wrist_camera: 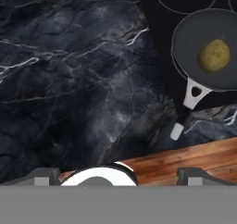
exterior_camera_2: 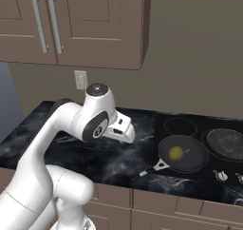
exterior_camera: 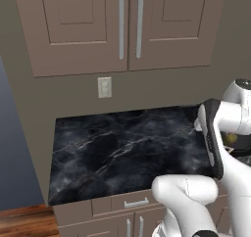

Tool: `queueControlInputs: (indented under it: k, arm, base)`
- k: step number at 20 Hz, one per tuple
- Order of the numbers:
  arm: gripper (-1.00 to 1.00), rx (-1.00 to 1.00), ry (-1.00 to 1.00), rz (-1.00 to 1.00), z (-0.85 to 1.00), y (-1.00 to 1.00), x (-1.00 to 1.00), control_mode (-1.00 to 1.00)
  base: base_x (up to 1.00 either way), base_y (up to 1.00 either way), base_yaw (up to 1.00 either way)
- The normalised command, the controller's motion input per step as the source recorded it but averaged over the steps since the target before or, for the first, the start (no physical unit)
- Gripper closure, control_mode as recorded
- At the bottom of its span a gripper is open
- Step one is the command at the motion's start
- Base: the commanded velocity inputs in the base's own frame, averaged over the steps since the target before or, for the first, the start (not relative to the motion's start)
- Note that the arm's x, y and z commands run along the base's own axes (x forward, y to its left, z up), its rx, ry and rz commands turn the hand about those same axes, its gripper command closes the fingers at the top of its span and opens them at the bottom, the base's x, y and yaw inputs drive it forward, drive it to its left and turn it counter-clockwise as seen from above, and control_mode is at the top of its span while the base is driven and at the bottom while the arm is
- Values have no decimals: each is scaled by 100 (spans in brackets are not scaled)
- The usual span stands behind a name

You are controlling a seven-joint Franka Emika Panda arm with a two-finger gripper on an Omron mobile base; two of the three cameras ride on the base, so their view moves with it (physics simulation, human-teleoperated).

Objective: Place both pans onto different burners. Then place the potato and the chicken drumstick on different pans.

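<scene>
Both base views look forward and down from behind the arm, sharing the black marble counter (exterior_camera: 122, 148). The hand view looks steeply down, close above that counter's front edge, beside the cooktop (wrist_camera: 159, 28).

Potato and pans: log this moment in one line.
potato: in black pan on front burner | second pan: on other burner, empty | gripper: open, over counter, holding nothing

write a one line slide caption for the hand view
Looking down past the open gripper at a potato resting in the black pan on the cooktop, beside the marbled counter.
</scene>
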Motion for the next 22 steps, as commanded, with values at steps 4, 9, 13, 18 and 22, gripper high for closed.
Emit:
queueControlInputs:
  k: [4,9,13,18,22]
  arm:
    - [-100,-2,-4,6,0,71,-34,-100]
    - [-100,-4,-6,6,0,57,-25,-100]
    - [-100,-4,-10,3,0,11,-6,-100]
    - [-100,0,-2,0,0,0,0,100]
    - [-100,0,0,0,0,0,0,100]
  base:
    - [0,0,0]
    - [0,0,0]
    - [0,0,0]
    - [-6,-25,0]
    - [-61,-89,0]
